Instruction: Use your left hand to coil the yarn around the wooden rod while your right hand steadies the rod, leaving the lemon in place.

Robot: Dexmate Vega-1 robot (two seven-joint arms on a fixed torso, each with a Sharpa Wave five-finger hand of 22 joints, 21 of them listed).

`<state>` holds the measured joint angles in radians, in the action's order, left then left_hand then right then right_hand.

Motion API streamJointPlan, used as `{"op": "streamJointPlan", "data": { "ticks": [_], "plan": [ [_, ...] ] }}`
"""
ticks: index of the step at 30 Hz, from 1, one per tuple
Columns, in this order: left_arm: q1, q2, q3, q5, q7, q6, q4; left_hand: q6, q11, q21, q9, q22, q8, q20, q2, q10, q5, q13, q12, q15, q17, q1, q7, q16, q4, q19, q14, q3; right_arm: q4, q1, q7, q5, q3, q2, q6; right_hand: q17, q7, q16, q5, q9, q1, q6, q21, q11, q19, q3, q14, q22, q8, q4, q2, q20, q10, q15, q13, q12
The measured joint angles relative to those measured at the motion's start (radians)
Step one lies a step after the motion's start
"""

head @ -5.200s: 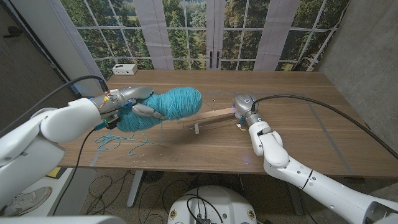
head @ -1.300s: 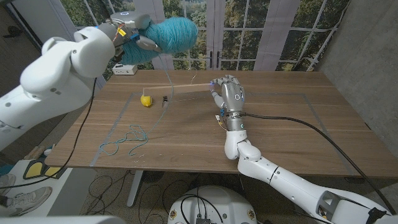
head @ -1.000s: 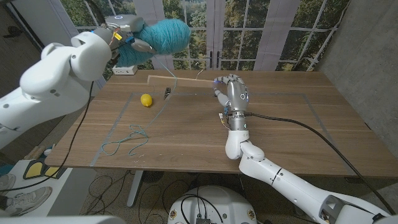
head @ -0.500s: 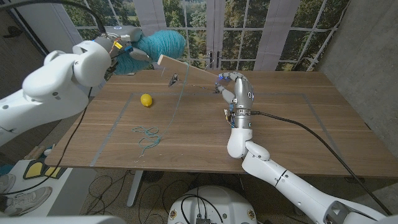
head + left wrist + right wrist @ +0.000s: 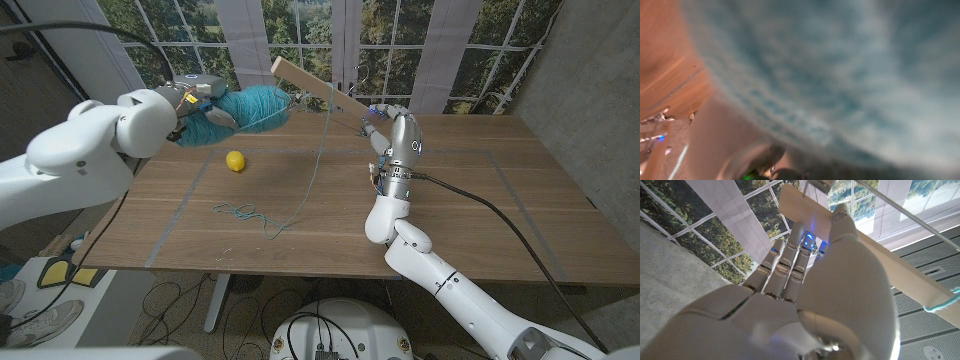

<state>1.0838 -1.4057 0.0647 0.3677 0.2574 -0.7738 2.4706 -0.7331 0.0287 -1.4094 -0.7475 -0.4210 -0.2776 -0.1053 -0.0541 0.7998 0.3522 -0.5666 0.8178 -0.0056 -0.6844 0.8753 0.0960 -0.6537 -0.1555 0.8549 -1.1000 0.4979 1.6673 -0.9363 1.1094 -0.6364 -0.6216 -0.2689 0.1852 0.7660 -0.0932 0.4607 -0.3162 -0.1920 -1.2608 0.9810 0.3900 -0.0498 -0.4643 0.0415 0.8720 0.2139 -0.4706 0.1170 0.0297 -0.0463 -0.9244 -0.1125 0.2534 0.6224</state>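
With the right hand (image 5: 392, 135) gripping the raised rod (image 5: 315, 88) and the left hand (image 5: 196, 104) holding the yarn (image 5: 250, 104) beside its far end, circle the ball tautly, clear of the lemon (image 5: 235, 160) on the table (image 5: 450, 210).

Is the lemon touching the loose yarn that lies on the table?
Apart. In the head view, bare table separates the lemon from the loose yarn nearer the front edge.

Teal yarn ball (image 5: 245, 103) aloft, wooden rod (image 5: 318, 87) tilted above table, yellow lemon (image 5: 235, 160) on tabletop.
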Motion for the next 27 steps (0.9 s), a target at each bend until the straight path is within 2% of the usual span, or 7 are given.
{"op": "streamJointPlan", "data": {
  "ticks": [6, 10, 11, 13, 19, 25, 27],
  "plan": [
    [0.044, -0.016, -0.024, -0.062, 0.006, 0.044, 0.005, 0.0, 0.0, -0.008, -0.004, 0.0, 0.001, 0.002, 0.0, 0.0, 0.005, 0.0, -0.001, 0.0, 0.0, 0.0, 0.0, 0.0, 0.0, -0.002, 0.0, 0.0, -0.011, -0.009, 0.004, -0.056, 0.044, 0.051, 0.021, 0.002, 0.0, 0.0, -0.006, 0.0, 0.0, 0.0, 0.0, 0.0, 0.0, 0.0, 0.0, 0.0, 0.003, 0.0, 0.0, 0.0, 0.0, 0.0, 0.0, 0.0],
    [0.028, -0.021, -0.002, -0.099, 0.024, 0.079, 0.006, 0.0, 0.0, -0.012, -0.006, 0.0, 0.002, 0.002, 0.0, 0.0, 0.007, 0.0, 0.001, 0.0, 0.0, 0.0, 0.0, 0.0, 0.0, -0.002, 0.0, 0.0, -0.016, -0.014, 0.005, -0.096, 0.067, 0.083, 0.033, 0.006, 0.0, -0.007, -0.006, -0.002, 0.0, 0.0, 0.006, 0.002, 0.0, -0.002, 0.0, 0.0, 0.004, -0.002, 0.0, 0.0, -0.002, 0.0, 0.0, 0.0],
    [0.021, -0.024, 0.009, -0.106, 0.028, 0.087, 0.009, 0.0, 0.0, -0.013, -0.006, 0.0, 0.003, 0.002, 0.0, 0.0, 0.007, 0.0, 0.002, 0.0, 0.0, 0.0, 0.0, 0.0, 0.0, -0.002, 0.0, 0.0, -0.017, -0.015, 0.005, -0.104, 0.071, 0.09, 0.036, 0.007, 0.0, -0.007, -0.006, -0.031, 0.0, 0.0, 0.006, 0.002, 0.0, -0.004, 0.0, 0.0, 0.007, -0.004, 0.0, 0.0, -0.002, 0.0, 0.0, 0.0],
    [0.014, -0.03, 0.015, -0.117, 0.034, 0.1, 0.015, 0.0, 0.0, -0.013, -0.006, 0.0, 0.003, 0.002, 0.0, 0.0, 0.008, 0.0, 0.004, 0.0, 0.0, 0.0, 0.0, 0.0, 0.0, -0.002, 0.0, 0.0, -0.018, -0.015, 0.006, -0.119, 0.077, 0.1, 0.045, 0.01, 0.0, -0.008, -0.006, -0.038, 0.0, 0.0, 0.01, 0.002, 0.0, -0.004, 0.0, 0.0, 0.008, -0.004, 0.0, 0.0, -0.002, 0.0, 0.0, 0.0],
    [0.022, -0.048, 0.008, -0.175, 0.041, 0.159, 0.036, -0.002, 0.0, -0.019, -0.006, 0.0, 0.004, 0.004, 0.0, 0.0, 0.008, 0.0, 0.004, 0.0, 0.0, 0.0, -0.002, -0.004, 0.0, -0.003, 0.0, 0.0, -0.024, -0.016, 0.006, -0.153, 0.096, 0.137, 0.091, 0.015, 0.0, -0.013, -0.006, -0.067, 0.0, 0.0, 0.013, 0.002, 0.0, -0.006, 0.005, 0.0, 0.012, -0.006, 0.0, 0.0, -0.009, -0.005, 0.0, -0.001],
    [0.033, -0.076, -0.002, -0.185, 0.047, 0.167, 0.072, -0.002, 0.0, -0.019, -0.007, 0.0, 0.005, 0.004, 0.0, 0.0, 0.008, 0.0, 0.004, 0.0, 0.0, 0.0, -0.002, -0.006, 0.0, -0.004, 0.0, 0.0, -0.029, -0.002, 0.007, -0.16, 0.098, 0.154, 0.141, 0.02, 0.0, -0.014, -0.006, -0.067, 0.0, 0.0, 0.017, 0.004, 0.0, -0.009, 0.007, 0.0, 0.011, -0.007, 0.0, 0.0, -0.01, -0.004, 0.0, -0.001],
    [0.048, -0.097, -0.014, -0.178, 0.052, 0.155, 0.105, -0.002, 0.0, -0.019, -0.01, 0.0, 0.007, 0.005, 0.0, 0.0, 0.008, 0.0, 0.004, 0.0, 0.0, 0.0, -0.002, -0.006, -0.001, -0.005, 0.0, 0.001, -0.033, 0.005, 0.007, -0.16, 0.099, 0.158, 0.174, 0.02, 0.0, -0.014, -0.005, -0.067, 0.0, 0.0, 0.017, 0.003, 0.004, -0.01, 0.007, 0.0, 0.011, -0.007, 0.0, -0.004, -0.01, -0.004, 0.0, -0.001]
  ]
}}
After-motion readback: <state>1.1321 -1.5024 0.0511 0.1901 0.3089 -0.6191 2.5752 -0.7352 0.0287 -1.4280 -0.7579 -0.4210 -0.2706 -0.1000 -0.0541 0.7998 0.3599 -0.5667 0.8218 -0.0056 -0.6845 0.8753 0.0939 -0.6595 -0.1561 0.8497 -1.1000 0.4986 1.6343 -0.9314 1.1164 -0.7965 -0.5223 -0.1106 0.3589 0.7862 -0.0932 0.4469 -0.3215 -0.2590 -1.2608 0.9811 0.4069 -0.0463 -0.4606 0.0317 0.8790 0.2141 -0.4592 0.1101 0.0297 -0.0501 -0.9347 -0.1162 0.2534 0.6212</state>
